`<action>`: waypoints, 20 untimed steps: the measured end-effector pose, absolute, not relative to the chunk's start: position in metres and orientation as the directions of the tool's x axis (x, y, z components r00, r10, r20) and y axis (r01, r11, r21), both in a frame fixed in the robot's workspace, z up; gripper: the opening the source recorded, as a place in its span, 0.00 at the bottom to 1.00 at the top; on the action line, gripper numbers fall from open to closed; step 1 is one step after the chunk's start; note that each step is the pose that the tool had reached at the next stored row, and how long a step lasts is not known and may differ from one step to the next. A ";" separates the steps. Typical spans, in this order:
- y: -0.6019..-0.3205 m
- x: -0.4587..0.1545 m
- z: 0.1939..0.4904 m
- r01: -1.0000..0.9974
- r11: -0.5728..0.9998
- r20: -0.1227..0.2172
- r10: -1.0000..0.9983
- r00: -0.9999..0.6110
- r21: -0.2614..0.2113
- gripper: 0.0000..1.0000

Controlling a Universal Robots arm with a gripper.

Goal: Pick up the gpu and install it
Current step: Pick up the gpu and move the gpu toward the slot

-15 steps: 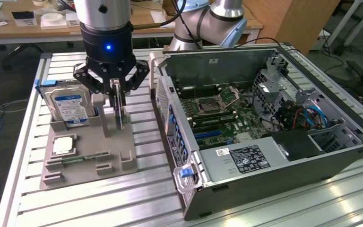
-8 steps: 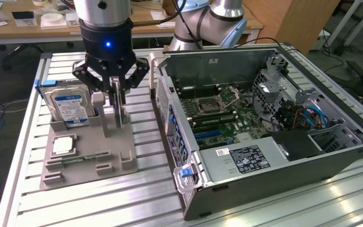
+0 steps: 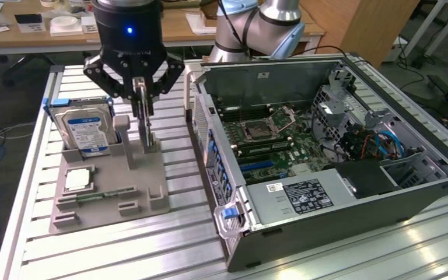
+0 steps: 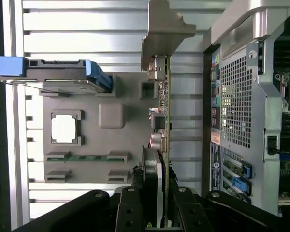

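Black linkage-fingered gripper (image 3: 140, 98) is down over the far part of the grey plastic fixture tray (image 3: 119, 169), fingers pinched tight on the upper edge of the gpu (image 3: 146, 131), a thin dark circuit card standing upright and edge-on near the tray edge that faces the case. In the wrist view the card runs as a narrow green-edged strip with its silver metal bracket (image 4: 165, 29) at the far end and the black fingers (image 4: 150, 193) pressed on either flank. Room is tight on one side. The open grey computer tower case (image 3: 325, 221) lies just beside the tray, toward the exterior view's right, with a slim strip of slatted aluminium table (image 3: 170, 251) between them. On the other flank, the boxy silver hard drive with the blue-and-white label (image 3: 84, 133) stands in its slot at the tray's far corner, apart from the card. Closer in, the small square silver chip (image 3: 79, 179) sits in its pocket and a green memory stick (image 3: 91, 198) lies flat. Over the tray there is open air around the gripper. The card's lower edge meets the tray's holder, but I can't tell whether it is seated or lifted. The arm above the gripper is cut off at the top edge.
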State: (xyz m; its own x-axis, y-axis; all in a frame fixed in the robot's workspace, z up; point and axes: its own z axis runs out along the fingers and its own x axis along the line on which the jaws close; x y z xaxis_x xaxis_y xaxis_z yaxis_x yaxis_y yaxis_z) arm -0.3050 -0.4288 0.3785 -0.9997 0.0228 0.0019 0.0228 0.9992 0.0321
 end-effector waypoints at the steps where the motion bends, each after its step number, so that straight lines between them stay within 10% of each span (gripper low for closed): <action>1: -0.429 -0.305 0.383 0.023 0.999 0.002 0.023 -1.000 0.032 0.28; 20: -0.429 -0.301 0.433 0.023 0.999 0.000 0.023 -1.000 0.033 0.28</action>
